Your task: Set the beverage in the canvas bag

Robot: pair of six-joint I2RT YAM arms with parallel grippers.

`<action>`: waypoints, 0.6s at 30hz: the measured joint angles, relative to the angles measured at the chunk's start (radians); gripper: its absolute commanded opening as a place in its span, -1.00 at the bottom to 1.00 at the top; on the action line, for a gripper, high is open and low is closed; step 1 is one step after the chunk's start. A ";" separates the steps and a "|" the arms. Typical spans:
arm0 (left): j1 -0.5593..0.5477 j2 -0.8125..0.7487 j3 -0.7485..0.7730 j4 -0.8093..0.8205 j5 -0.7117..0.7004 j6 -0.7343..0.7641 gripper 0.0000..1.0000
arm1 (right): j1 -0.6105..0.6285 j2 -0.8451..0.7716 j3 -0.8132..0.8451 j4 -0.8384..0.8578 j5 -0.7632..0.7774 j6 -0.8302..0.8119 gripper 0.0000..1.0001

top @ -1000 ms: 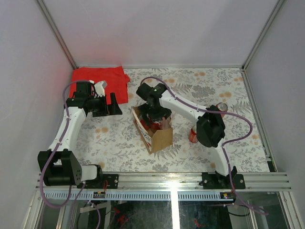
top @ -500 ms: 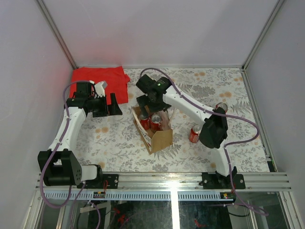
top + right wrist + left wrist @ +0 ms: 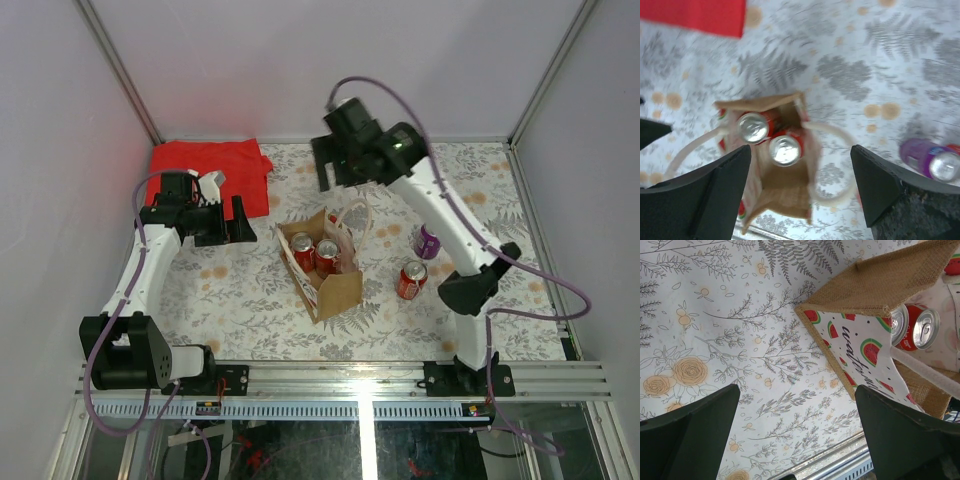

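Cloth: red cloth [image 3: 205, 163], folded, in the far left corner of the table [image 3: 500, 300].
Left gripper: left gripper [image 3: 240, 216] sits low over the left half of the table, just near of the cloth. Its fingers are spread wide with nothing between them. In its wrist view the gripper [image 3: 797, 440] looks down on bare tablecloth, with the bag's corner to one side.
Bag: canvas bag [image 3: 328, 272] stands upright at mid-table, mouth open, and a cream handle [image 3: 925, 372] crosses the opening.
Cans in bag: two red cans [image 3: 302, 243] [image 3: 326, 251] stand side by side inside the bag, tops up. They also show from the right wrist [image 3: 754, 126] [image 3: 785, 150].
Right gripper: right gripper [image 3: 325, 168] hangs high above the far side of the table, beyond the bag. Its fingers are apart and empty.
Loose cans: red can [image 3: 410, 280] sits on the table right of the bag. The purple can [image 3: 428, 241] is just beyond it, toward the far edge.
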 measured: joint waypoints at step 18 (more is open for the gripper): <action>0.000 -0.007 -0.002 -0.001 0.000 0.000 0.99 | -0.480 -0.192 -0.500 -0.089 -0.192 -0.025 0.41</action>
